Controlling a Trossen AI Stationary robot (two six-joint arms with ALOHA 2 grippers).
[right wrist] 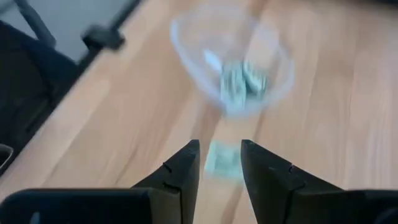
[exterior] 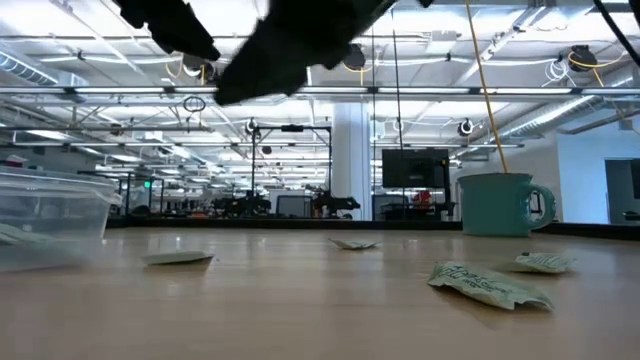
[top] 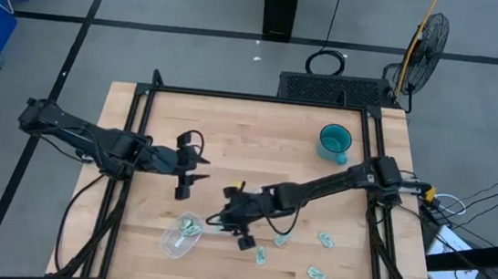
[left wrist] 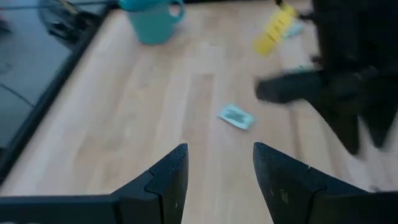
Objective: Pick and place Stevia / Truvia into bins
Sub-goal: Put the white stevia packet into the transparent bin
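The see-through bin [top: 181, 235] sits near the table's near edge with a few green-white Stevia sachets [top: 190, 228] inside; it also shows in the right wrist view [right wrist: 231, 62] and the low view [exterior: 50, 220]. My right gripper [top: 218, 218] hovers just right of the bin, part open and empty. Several loose sachets lie flat on the table to the right [top: 280, 241] [top: 325, 239] [top: 261, 255] [top: 316, 273]. My left gripper [top: 196, 171] waits open above the table's left middle, touching nothing [left wrist: 217, 168]. My right gripper holds nothing between its two fingertips, coming from above and slanting toward the bin. A sachet lies below the fingertips, on the table.
A teal mug [top: 334, 142] stands toward the far right of the table. The black frame rails [top: 129, 146] run along the table's sides. In the left wrist view a loose sachet [left wrist: 236, 116] lies ahead and the right arm [left wrist: 348, 81] crosses. Bare wood lies mid-table.
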